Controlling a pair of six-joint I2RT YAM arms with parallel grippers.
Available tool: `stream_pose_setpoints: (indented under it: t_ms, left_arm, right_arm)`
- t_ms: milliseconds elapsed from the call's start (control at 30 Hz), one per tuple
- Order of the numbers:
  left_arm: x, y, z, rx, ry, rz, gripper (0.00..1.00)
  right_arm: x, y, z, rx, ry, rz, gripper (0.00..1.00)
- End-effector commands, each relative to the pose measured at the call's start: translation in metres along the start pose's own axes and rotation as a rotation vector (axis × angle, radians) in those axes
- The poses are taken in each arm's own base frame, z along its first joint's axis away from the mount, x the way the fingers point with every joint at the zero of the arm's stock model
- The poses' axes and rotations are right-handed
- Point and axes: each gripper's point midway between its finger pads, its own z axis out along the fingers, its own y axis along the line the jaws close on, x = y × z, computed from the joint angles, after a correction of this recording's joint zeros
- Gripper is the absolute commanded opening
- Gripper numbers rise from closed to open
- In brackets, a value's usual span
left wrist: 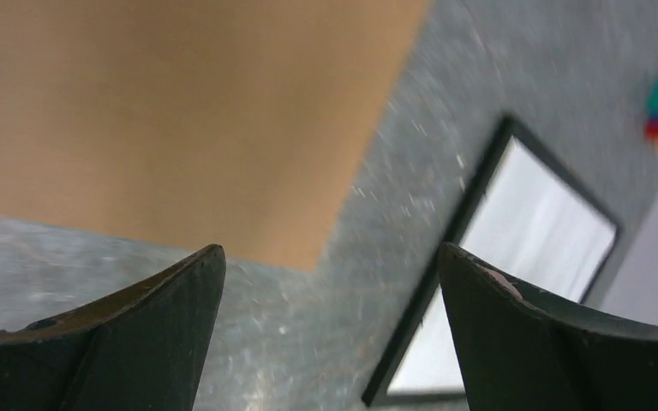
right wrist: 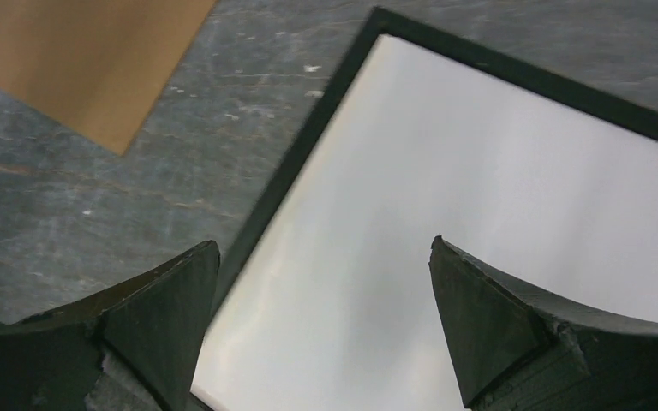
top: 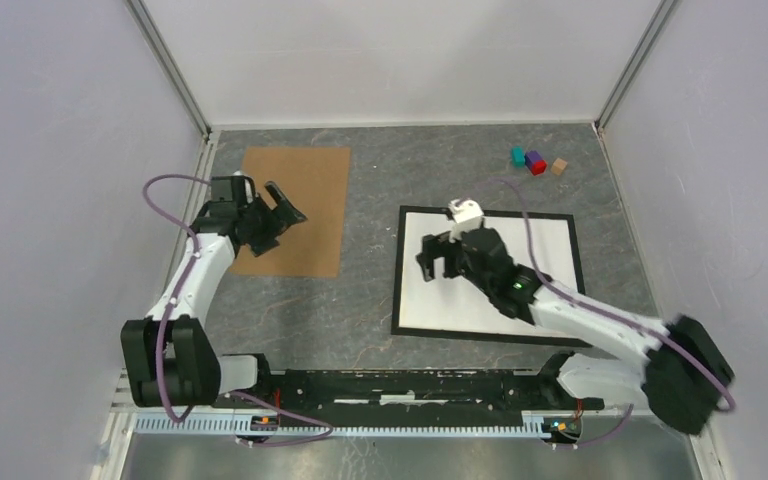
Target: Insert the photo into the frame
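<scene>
The frame (top: pixel 397 272), thin and black, lies flat right of centre, and a plain white surface (top: pixel 550 250) fills it. The photo is hidden or out of view; no printed picture shows anywhere. My right gripper (top: pixel 438 263) hovers open over the frame's left part. In the right wrist view its fingers (right wrist: pixel 326 248) straddle the white surface beside the frame's left edge (right wrist: pixel 308 137), holding nothing. My left gripper (top: pixel 285 225) is open and empty above a brown board (top: pixel 295 205). In the left wrist view the gripper (left wrist: pixel 330 257) shows against grey table.
The brown board (left wrist: pixel 163 111) lies flat at the back left, also seen in the right wrist view (right wrist: pixel 86 60). Four small coloured blocks (top: pixel 535 161) sit at the back right. Cage walls close in the left, right and far sides.
</scene>
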Motion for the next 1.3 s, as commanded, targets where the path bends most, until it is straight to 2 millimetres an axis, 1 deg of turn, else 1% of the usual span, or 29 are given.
stream_pose_setpoints:
  t_ms: [0, 33, 67, 100, 133, 167, 200, 233, 267, 300, 333, 400, 433, 500, 533, 600, 633, 700, 733, 767, 867, 933, 1000, 1033, 1100, 1200, 1233, 1267]
  left_arm:
    - [-0.056, 0.044, 0.010, -0.187, -0.152, -0.200, 1.00]
    - [-0.072, 0.051, 0.016, -0.223, -0.194, -0.190, 1.00]
    - [-0.084, 0.056, 0.022, -0.255, -0.224, -0.166, 1.00]
    - [-0.097, 0.072, 0.027, -0.345, -0.247, -0.155, 1.00]
    - [-0.102, 0.091, 0.030, -0.427, -0.227, -0.170, 1.00]
    - [-0.110, 0.102, 0.032, -0.481, -0.224, -0.157, 1.00]
    - [-0.120, 0.114, 0.035, -0.530, -0.239, -0.136, 1.00]
    - [-0.129, 0.126, 0.033, -0.575, -0.254, -0.138, 1.00]
    - [-0.139, 0.135, 0.031, -0.599, -0.265, -0.154, 1.00]
    - [-0.151, 0.138, 0.029, -0.600, -0.283, -0.164, 1.00]
    - [-0.164, 0.140, 0.028, -0.603, -0.315, -0.144, 1.00]
    - [-0.186, 0.149, 0.029, -0.638, -0.355, -0.096, 1.00]
    - [-0.191, 0.154, 0.034, -0.644, -0.327, -0.085, 1.00]
    - [-0.200, 0.167, 0.041, -0.683, -0.265, -0.092, 1.00]
    - [-0.204, 0.174, 0.049, -0.705, -0.246, -0.068, 1.00]
    - [-0.209, 0.187, 0.062, -0.728, -0.191, -0.043, 1.00]
    - [-0.209, 0.193, 0.066, -0.736, -0.166, -0.046, 1.00]
    - [-0.204, 0.196, 0.084, -0.683, -0.113, -0.048, 1.00]
    - [-0.198, 0.197, 0.094, -0.649, -0.077, -0.060, 1.00]
    - [-0.191, 0.199, 0.099, -0.641, -0.045, -0.079, 1.00]
    - [-0.172, 0.197, 0.113, -0.589, 0.029, -0.128, 1.00]
    - [-0.157, 0.199, 0.114, -0.593, 0.089, -0.190, 0.98]
    - [-0.147, 0.202, 0.109, -0.606, 0.121, -0.248, 0.98]
    - [-0.144, 0.198, 0.108, -0.581, 0.128, -0.270, 0.97]
    - [-0.129, 0.188, 0.107, -0.522, 0.164, -0.300, 0.93]
    - [-0.111, 0.176, 0.101, -0.467, 0.174, -0.346, 0.93]
    - [-0.101, 0.175, 0.101, -0.454, 0.185, -0.364, 0.93]
    - [-0.095, 0.171, 0.100, -0.434, 0.185, -0.375, 0.93]
  right_arm:
    - [-0.055, 0.082, 0.058, -0.222, -0.074, 0.234, 0.98]
    - [-0.048, 0.094, 0.076, -0.249, -0.042, 0.262, 0.98]
    - [-0.049, 0.109, 0.092, -0.286, -0.027, 0.299, 0.98]
    - [-0.047, 0.123, 0.109, -0.320, -0.006, 0.340, 0.96]
    - [-0.046, 0.139, 0.124, -0.351, 0.020, 0.365, 0.95]
    - [-0.045, 0.153, 0.134, -0.373, 0.036, 0.381, 0.95]
    - [-0.038, 0.164, 0.147, -0.376, 0.053, 0.405, 0.94]
    - [-0.038, 0.173, 0.155, -0.379, 0.060, 0.440, 0.93]
    - [-0.033, 0.179, 0.164, -0.385, 0.069, 0.468, 0.92]
    - [-0.031, 0.186, 0.171, -0.396, 0.070, 0.484, 0.91]
    - [-0.024, 0.189, 0.178, -0.397, 0.083, 0.490, 0.91]
    - [-0.018, 0.195, 0.191, -0.394, 0.099, 0.488, 0.91]
    - [-0.012, 0.195, 0.197, -0.384, 0.116, 0.485, 0.90]
    - [-0.005, 0.196, 0.206, -0.364, 0.120, 0.473, 0.91]
    - [-0.004, 0.197, 0.209, -0.358, 0.118, 0.461, 0.91]
    - [0.006, 0.198, 0.219, -0.344, 0.142, 0.445, 0.92]
    - [0.008, 0.199, 0.223, -0.339, 0.149, 0.436, 0.93]
    - [0.014, 0.195, 0.231, -0.306, 0.153, 0.431, 0.94]
    - [0.018, 0.193, 0.234, -0.292, 0.160, 0.428, 0.94]
    - [0.020, 0.191, 0.237, -0.278, 0.162, 0.429, 0.94]
    - [0.029, 0.187, 0.243, -0.241, 0.188, 0.428, 0.95]
    - [0.031, 0.185, 0.244, -0.226, 0.191, 0.431, 0.95]
    - [0.035, 0.181, 0.244, -0.204, 0.201, 0.435, 0.95]
    - [0.038, 0.178, 0.244, -0.191, 0.205, 0.435, 0.95]
    - [0.044, 0.175, 0.244, -0.173, 0.219, 0.441, 0.96]
    - [0.050, 0.173, 0.243, -0.173, 0.229, 0.443, 0.96]
    - [0.053, 0.172, 0.242, -0.174, 0.236, 0.437, 0.96]
    - [0.056, 0.171, 0.241, -0.170, 0.245, 0.433, 0.96]
